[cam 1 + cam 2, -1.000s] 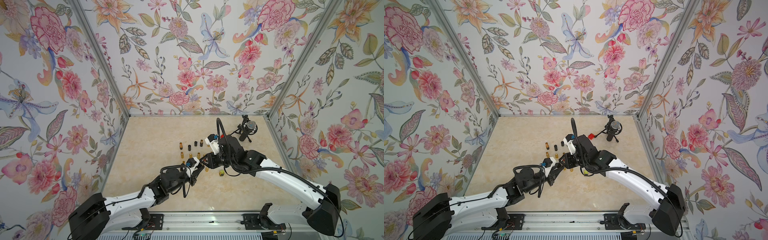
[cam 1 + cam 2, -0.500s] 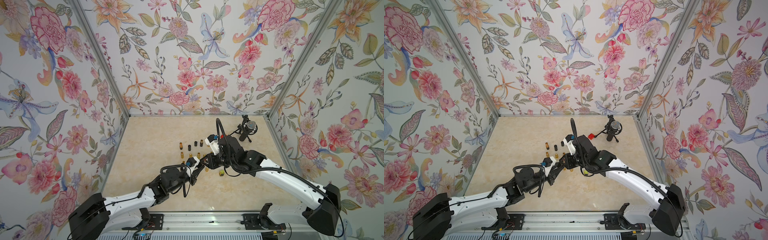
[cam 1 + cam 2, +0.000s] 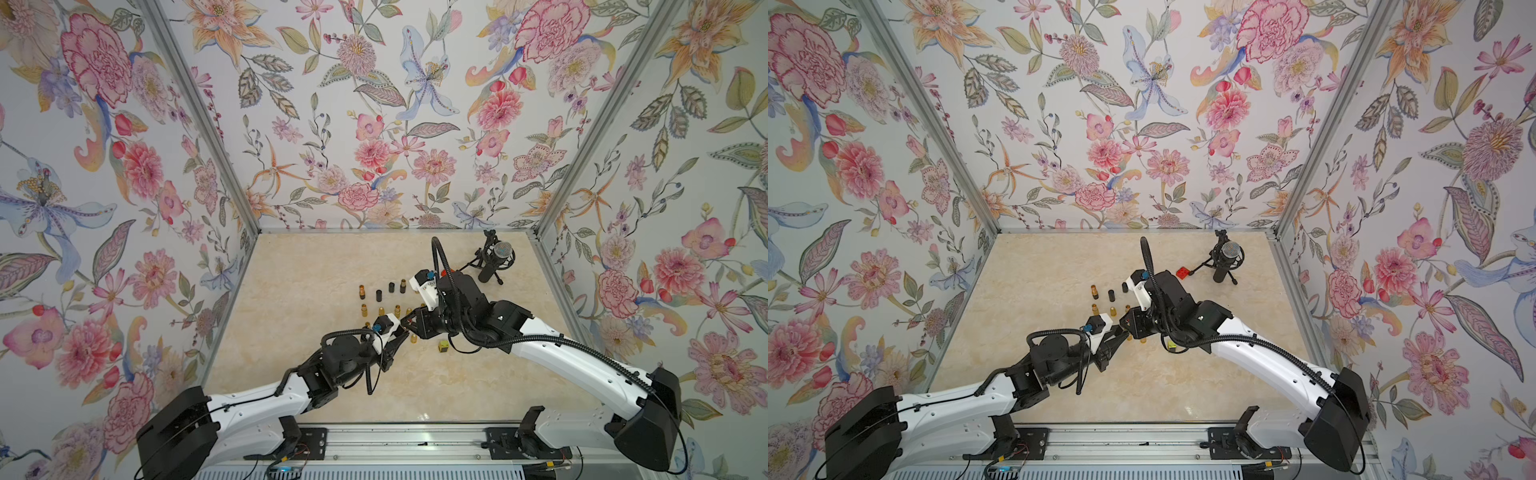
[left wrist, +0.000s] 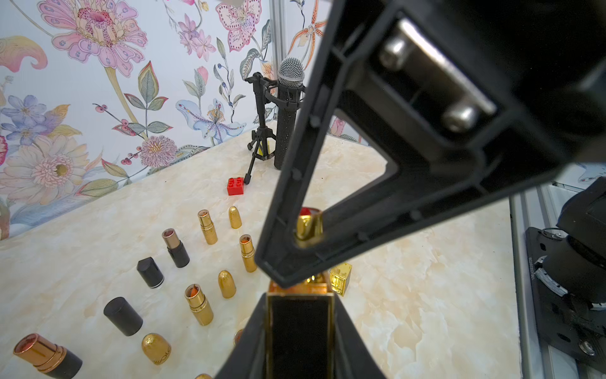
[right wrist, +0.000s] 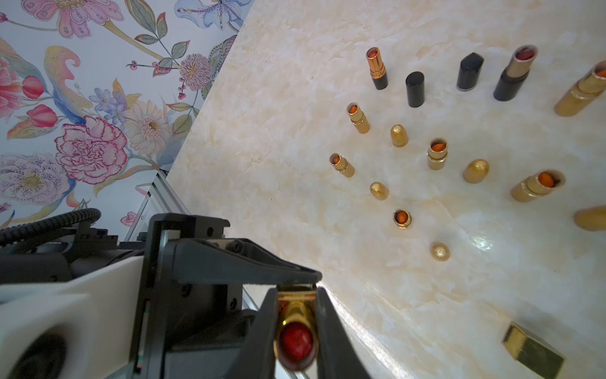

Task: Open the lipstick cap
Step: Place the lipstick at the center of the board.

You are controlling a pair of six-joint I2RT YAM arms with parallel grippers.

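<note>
Right jaws clamp lipstick; left jaws seemingly grip its base.

The right gripper has pinched tighter and now clamps the lipstick by its gold tube. The left gripper has eased its jaws a little around the lipstick's black base.

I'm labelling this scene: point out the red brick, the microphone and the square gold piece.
red brick (image 4: pixel 235 187): left wrist view, on its middle.
microphone (image 4: pixel 291 72): left wrist view, on its mesh head.
square gold piece (image 5: pixel 533 352): right wrist view, on its broad face.
</note>
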